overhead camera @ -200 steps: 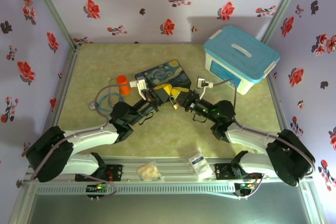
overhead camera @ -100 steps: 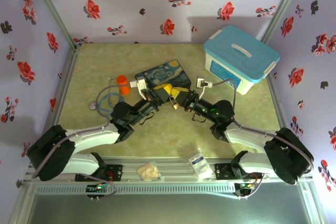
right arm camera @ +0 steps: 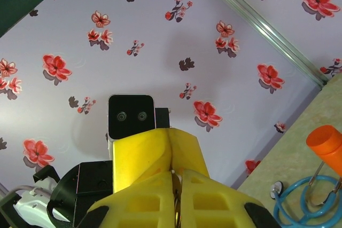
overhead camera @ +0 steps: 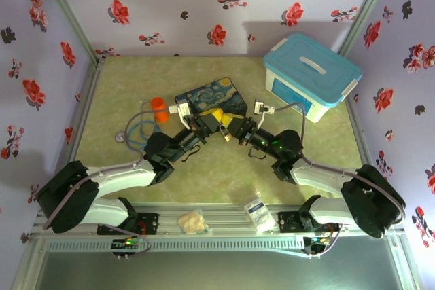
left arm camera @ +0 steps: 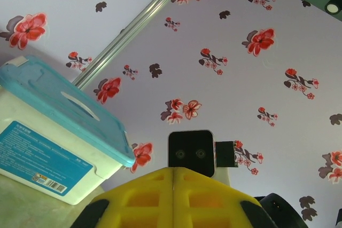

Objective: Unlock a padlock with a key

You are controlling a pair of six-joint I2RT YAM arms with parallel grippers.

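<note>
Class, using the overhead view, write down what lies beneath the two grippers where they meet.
The painted box lies beneath the left gripper and right gripper; their yellow fingers cover its near edge. A small brass padlock shows between them. The key cannot be made out.

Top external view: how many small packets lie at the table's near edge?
2. A beige crumpled packet lies left of centre; a white-and-blue flat packet lies right of centre. Others may be hidden.
</note>
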